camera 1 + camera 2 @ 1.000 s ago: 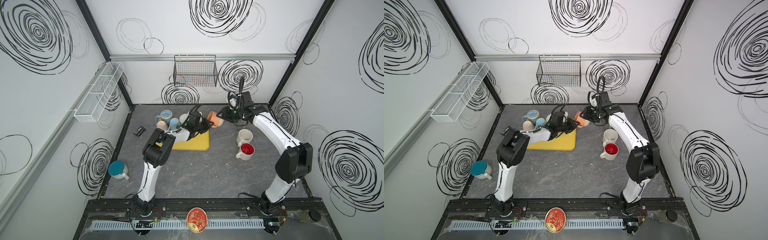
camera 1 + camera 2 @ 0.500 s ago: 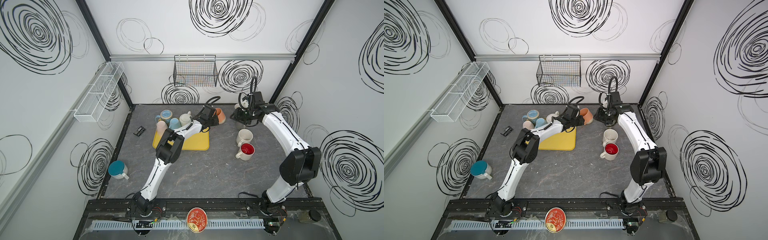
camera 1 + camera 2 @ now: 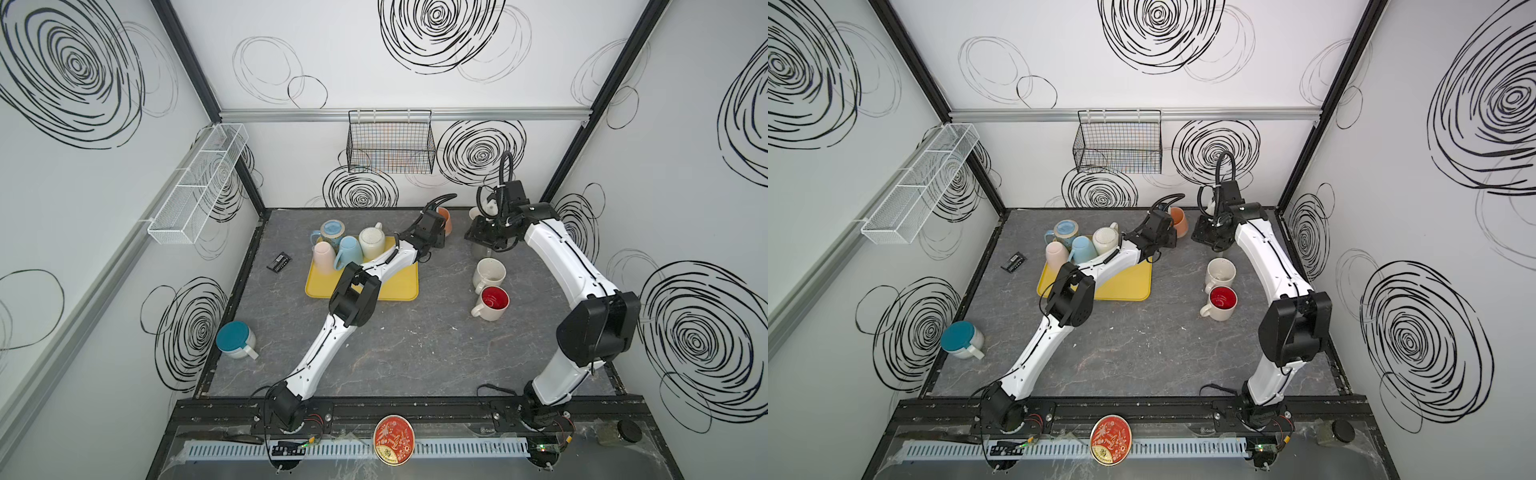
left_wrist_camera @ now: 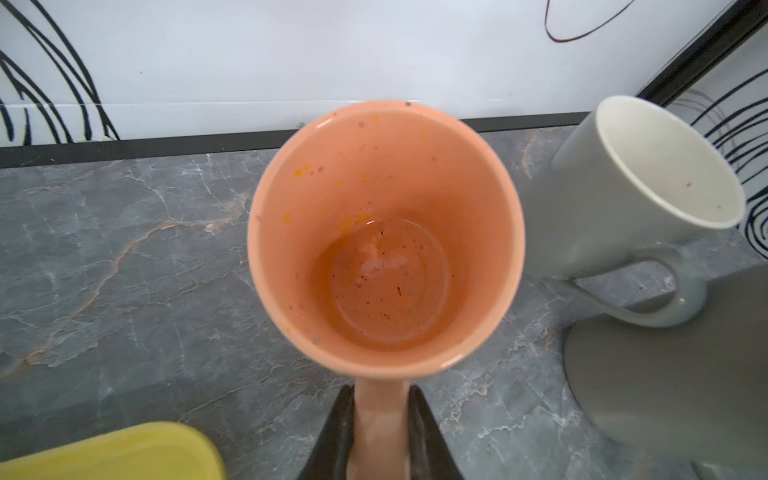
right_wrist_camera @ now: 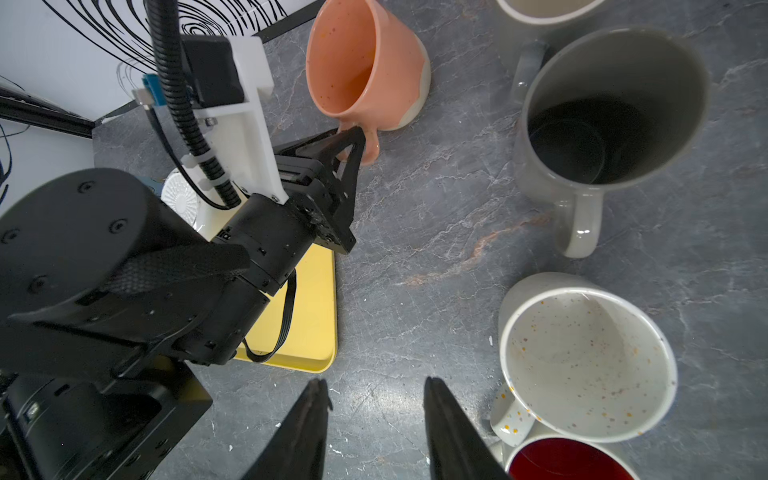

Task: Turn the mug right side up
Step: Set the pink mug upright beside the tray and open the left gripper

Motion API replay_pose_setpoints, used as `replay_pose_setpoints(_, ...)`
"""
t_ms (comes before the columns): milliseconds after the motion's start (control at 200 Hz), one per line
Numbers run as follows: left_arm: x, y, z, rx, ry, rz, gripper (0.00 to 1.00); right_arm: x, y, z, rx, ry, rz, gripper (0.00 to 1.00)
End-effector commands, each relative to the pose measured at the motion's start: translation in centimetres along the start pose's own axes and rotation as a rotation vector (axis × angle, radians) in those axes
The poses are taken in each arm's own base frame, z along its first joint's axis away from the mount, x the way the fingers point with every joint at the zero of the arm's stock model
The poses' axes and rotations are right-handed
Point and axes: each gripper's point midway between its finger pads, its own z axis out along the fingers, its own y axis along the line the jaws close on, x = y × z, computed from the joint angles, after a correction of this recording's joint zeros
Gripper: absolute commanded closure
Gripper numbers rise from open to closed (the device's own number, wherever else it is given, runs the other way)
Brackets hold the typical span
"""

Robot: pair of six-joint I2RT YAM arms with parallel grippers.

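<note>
Since a second ago, your left arm has stretched away from the yellow tray (image 3: pixel 399 286) toward the back wall, carrying the peach mug (image 3: pixel 445 219) with it. Your right arm has drawn off to its own side. The two grippers were close together by the tray's far edge and now stand a little further apart.

Your left gripper (image 4: pixel 381 392) is clamped on the mug's handle (image 4: pixel 380 415), with one finger on each side of it. The left wrist view looks straight into the open mouth. The right wrist view shows the mug (image 5: pixel 365 66) still tilted, its mouth leaning to one side. It sits off the tray, at the back of the table, just beside a tall grey mug (image 4: pixel 623 195). You cannot tell from these views whether the base is touching the surface or a shade above it.

Your right gripper (image 5: pixel 376 395) has its jaws apart and holds nothing. It hangs over bare table near a dark grey mug (image 5: pixel 611 108), a speckled mug (image 5: pixel 582 357) and a red-lined mug (image 5: pixel 573 461), all mouth up.

By the look of it, the turning itself is not quite done, since the mug's opening still tilts to one side. What seems left is to finish tipping the mug upright, then the release. You need to make sure the base rests flat, open the left jaws, and back the fingers off the handle without tugging it. The tall grey mug stands close, so a sideways pull could knock the two together.
</note>
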Motion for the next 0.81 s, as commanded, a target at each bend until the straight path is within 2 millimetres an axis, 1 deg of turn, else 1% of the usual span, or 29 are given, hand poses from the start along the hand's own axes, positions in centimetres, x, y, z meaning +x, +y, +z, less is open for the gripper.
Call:
replay_pose_setpoints(0, -5.8, -0.1, -0.6, 0.001, -0.207, -0.042, 0.96, 0.3, -0.6, 0.2, 0.025, 0.032, 0.0, 0.57)
replay_pose_setpoints(165, -5.8, 0.0, 0.3, 0.008, -0.245, -0.073, 0.93, 0.3, -0.7, 0.3, 0.02, 0.031, 0.003, 0.58)
replay_pose_setpoints(260, -5.9, 0.2, 0.6, 0.011, -0.263, -0.099, 0.88, 0.4, -0.9, 0.4, 0.021, 0.035, 0.007, 0.58)
replay_pose_setpoints(350, -5.6, 0.7, 1.0, 0.011, -0.258, -0.139, 0.84, 0.4, -1.0, 0.4, 0.018, 0.037, 0.011, 0.58)
replay_pose_setpoints(425, -5.5, 0.8, 1.1, 0.013, -0.252, -0.143, 0.81, 0.5, -1.1, 0.5, 0.014, 0.041, 0.014, 0.58)
replay_pose_setpoints(550, -5.4, 0.5, 1.1, 0.029, -0.243, -0.141, 0.72, 0.6, -1.1, 0.6, 0.006, 0.045, 0.016, 0.58)
replay_pose_setpoints(801, -5.7, -0.3, 0.7, 0.058, -0.243, -0.141, 0.68, 0.8, -1.1, 0.7, 0.002, 0.049, 0.021, 0.58)
